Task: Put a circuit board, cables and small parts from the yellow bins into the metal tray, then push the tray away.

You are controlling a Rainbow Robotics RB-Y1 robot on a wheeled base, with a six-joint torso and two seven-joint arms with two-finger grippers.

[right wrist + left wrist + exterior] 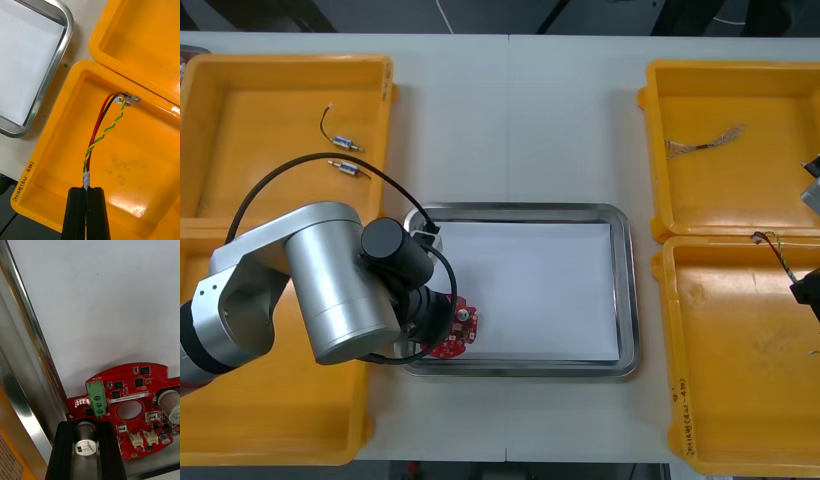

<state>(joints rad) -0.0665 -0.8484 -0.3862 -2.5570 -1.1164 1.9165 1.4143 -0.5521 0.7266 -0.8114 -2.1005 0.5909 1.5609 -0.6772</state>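
My left gripper is shut on a round red circuit board, its fingers clamped on a silver cylinder at the board's edge. The board sits at the near left corner of the metal tray, over its white inside and next to the shiny rim. My right gripper is shut on the taped end of a red, black and yellow-green cable above the near right yellow bin. The cable's far end hangs in the air above that bin's far wall. In the front view the right gripper is at the right edge.
The far left bin holds two small metal parts with black leads. A thin twisted cable lies in the far right bin. The left arm covers the near left bin and the tray's left rim.
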